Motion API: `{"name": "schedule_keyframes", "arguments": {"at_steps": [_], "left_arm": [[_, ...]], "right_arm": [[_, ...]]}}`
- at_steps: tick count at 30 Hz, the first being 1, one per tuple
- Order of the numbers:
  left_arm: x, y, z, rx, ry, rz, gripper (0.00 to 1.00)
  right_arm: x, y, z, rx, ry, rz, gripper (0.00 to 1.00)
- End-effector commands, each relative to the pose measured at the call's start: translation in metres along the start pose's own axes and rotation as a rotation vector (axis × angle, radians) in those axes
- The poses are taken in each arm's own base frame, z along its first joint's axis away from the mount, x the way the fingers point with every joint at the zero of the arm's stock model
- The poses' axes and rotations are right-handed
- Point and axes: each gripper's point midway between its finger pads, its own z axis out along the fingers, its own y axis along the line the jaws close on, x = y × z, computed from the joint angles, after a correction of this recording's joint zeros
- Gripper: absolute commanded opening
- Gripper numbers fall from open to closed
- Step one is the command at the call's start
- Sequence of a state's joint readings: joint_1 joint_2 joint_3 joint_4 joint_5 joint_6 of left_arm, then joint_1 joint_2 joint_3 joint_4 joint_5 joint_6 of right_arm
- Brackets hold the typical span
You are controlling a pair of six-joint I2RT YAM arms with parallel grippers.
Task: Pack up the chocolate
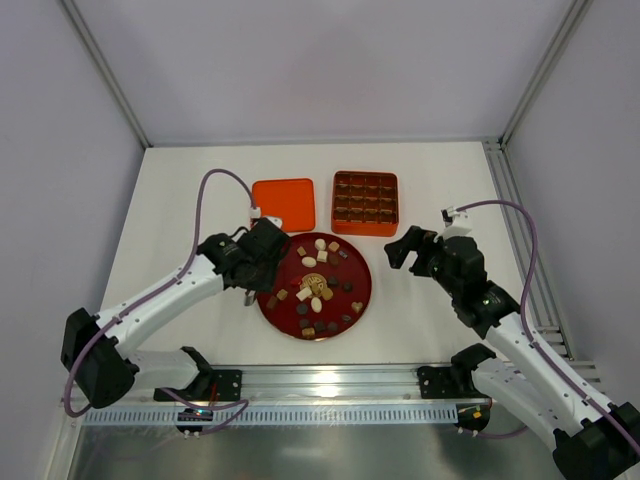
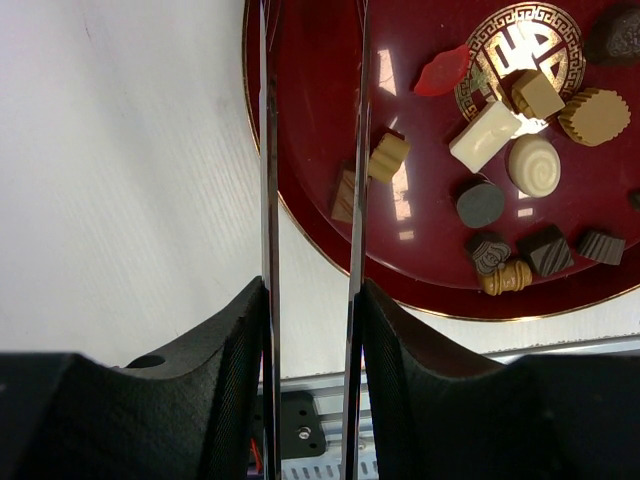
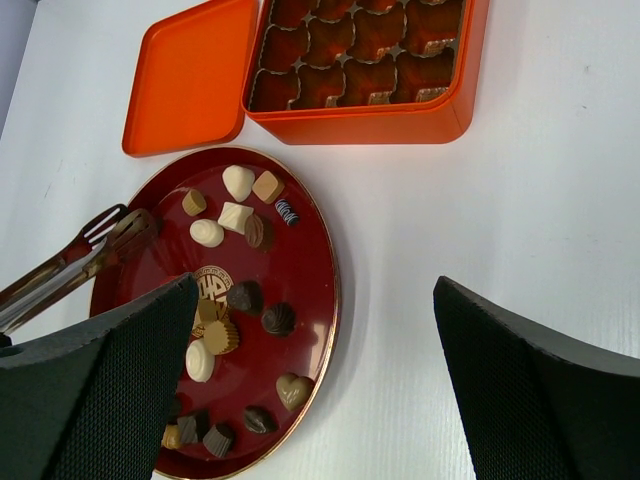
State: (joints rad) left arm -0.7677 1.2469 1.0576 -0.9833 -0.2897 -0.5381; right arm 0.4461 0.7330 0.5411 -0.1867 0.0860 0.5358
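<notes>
The chocolate (image 1: 315,285) is several small dark, tan and cream pieces scattered on a round dark-red plate (image 1: 364,300). My left gripper (image 2: 312,300) is shut on the handles of metal tongs (image 2: 358,150). The tong blades stand apart over the plate's left rim (image 2: 300,225). One tan piece (image 2: 343,197) lies just inside the right blade, and another (image 2: 390,157) just outside it. The tongs (image 3: 105,240) also show in the right wrist view. My right gripper (image 3: 315,330) hangs open over the table, right of the plate (image 3: 325,300). It holds nothing.
An orange box with a brown grid insert (image 1: 365,202) stands behind the plate, its cells bare in the right wrist view (image 3: 350,60). Its orange lid (image 1: 284,203) lies flat to the left. The metal rail (image 1: 330,385) runs along the near edge.
</notes>
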Motion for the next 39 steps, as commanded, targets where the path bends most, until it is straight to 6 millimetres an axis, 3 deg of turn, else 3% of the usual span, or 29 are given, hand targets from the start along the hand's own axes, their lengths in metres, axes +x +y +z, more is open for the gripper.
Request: {"name": "schedule_keyframes", "arguments": {"at_steps": [1,18,26,32,39], "left_arm": [[-0.013,-0.003,0.003,-0.002,-0.054,0.007,0.41],[-0.013,-0.004,0.009,-0.011,-0.041,0.024,0.37],[-0.014,-0.003,0.009,-0.016,-0.039,0.041,0.26],[-0.027,-0.005,-0.008,0.012,-0.074,0.036,0.22],[-0.059,-0.019,-0.038,0.088,-0.153,0.027,0.2]], "right_arm": [[-0.011,0.009,0.0,-0.033,-0.046,0.023,1.0],[-0.01,0.008,-0.001,-0.031,-0.047,0.023,1.0],[-0.008,0.007,0.0,-0.029,-0.043,0.024,1.0],[-0.011,0.008,-0.002,-0.034,-0.053,0.022,1.0],[-0.012,0.008,-0.002,-0.032,-0.052,0.024,1.0]]}}
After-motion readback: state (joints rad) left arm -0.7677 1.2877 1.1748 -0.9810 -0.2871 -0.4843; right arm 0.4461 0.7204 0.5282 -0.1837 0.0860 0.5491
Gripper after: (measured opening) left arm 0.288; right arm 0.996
